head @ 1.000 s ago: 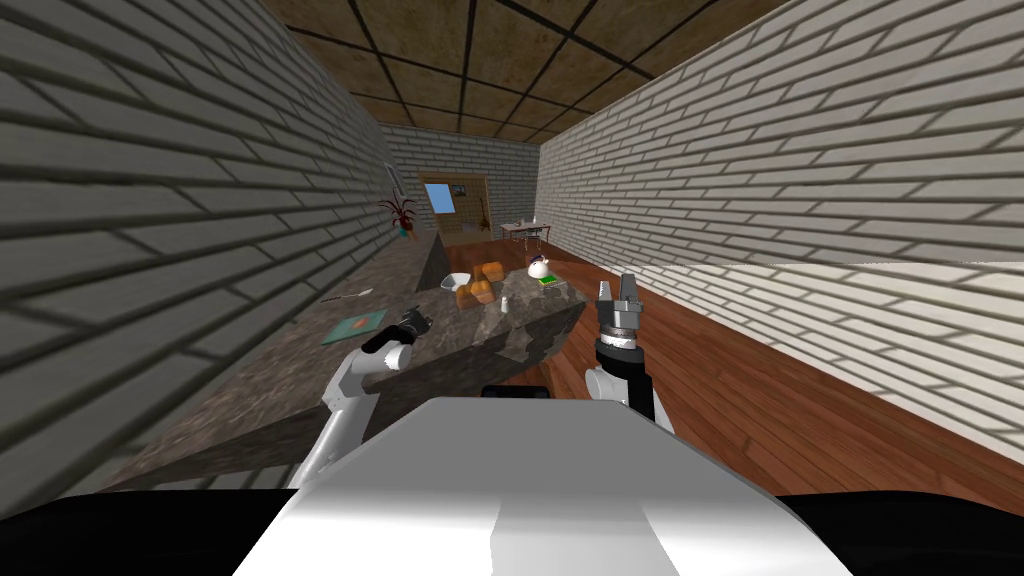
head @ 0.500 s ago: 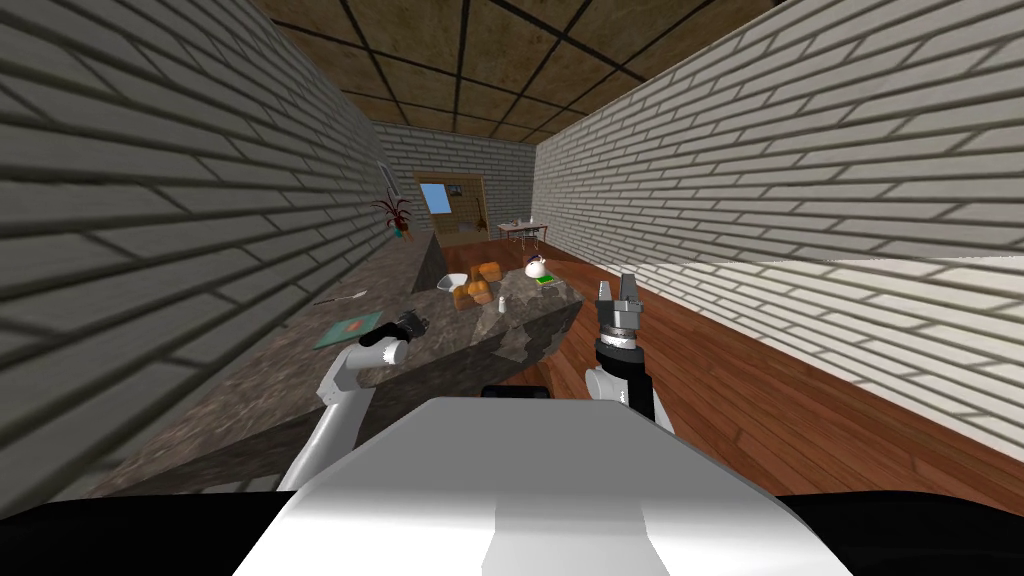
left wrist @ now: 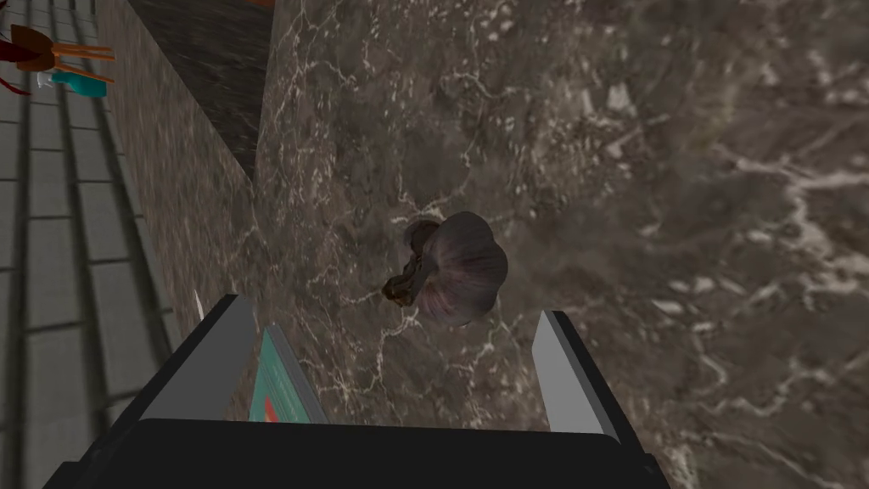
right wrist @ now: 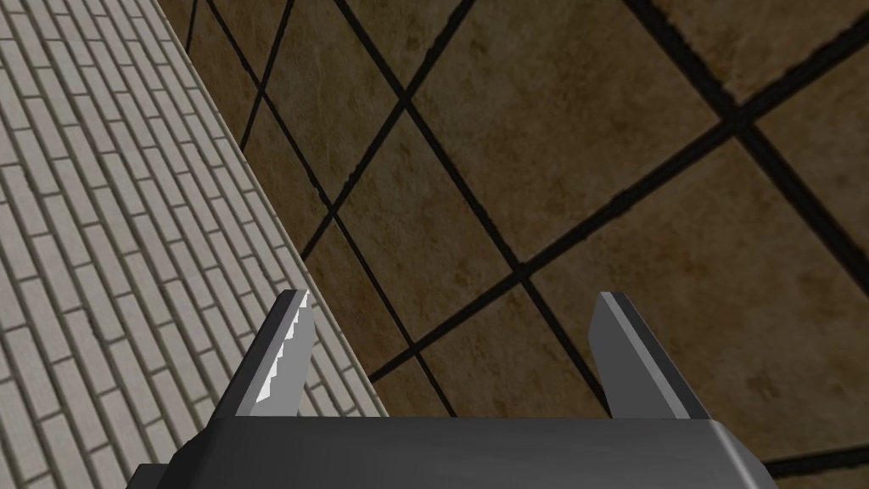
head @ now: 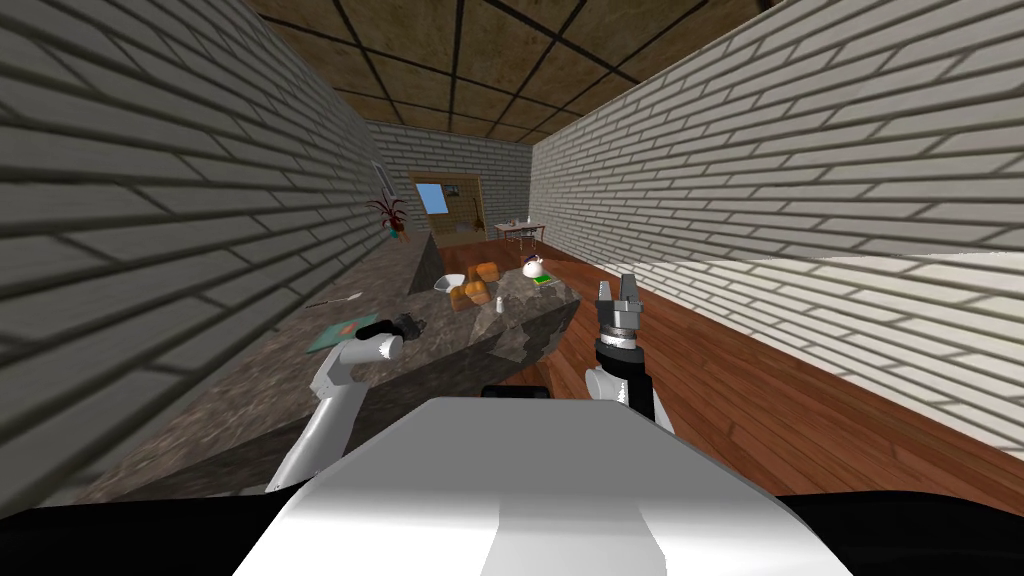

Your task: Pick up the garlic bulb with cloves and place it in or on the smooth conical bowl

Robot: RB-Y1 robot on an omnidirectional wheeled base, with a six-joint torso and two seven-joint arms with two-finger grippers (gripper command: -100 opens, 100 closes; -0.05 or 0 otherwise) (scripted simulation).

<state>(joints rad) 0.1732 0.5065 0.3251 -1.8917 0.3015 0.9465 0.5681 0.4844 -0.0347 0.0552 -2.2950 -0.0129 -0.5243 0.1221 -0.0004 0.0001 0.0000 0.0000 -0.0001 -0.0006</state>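
**A:** What does the left wrist view give you?

**B:** The garlic bulb (left wrist: 454,270), close up. It lies on its side just ahead of the left pincer (left wrist: 392,307), roughly between the lines of its two fingers and touching neither. The fingers stand wide apart. A teal mat (left wrist: 284,386) pokes out beside the finger nearer the brick wall.

**A:** And the head view?

**B:** The wider layout. The white conical bowl (head: 449,283) sits well beyond the left pincer, farther along the counter, just beside some orange-brown loaves (head: 478,285). A small shaker (head: 499,303) and a white teapot (head: 534,267) stand past those. The right pincer (head: 617,292) is held upright off the counter's end, over the wooden floor (head: 750,380), with its fingers apart too.

**A:** The surface?

**B:** A dark marble countertop (left wrist: 679,212), brown-grey with pale veins, running along a grey brick wall (head: 150,200). The ceiling is brown tile.

**A:** How does the bulb look?

**B:** Rounded, purplish grey and faintly ribbed, with a brown knotted stub at the end turned toward the wall.
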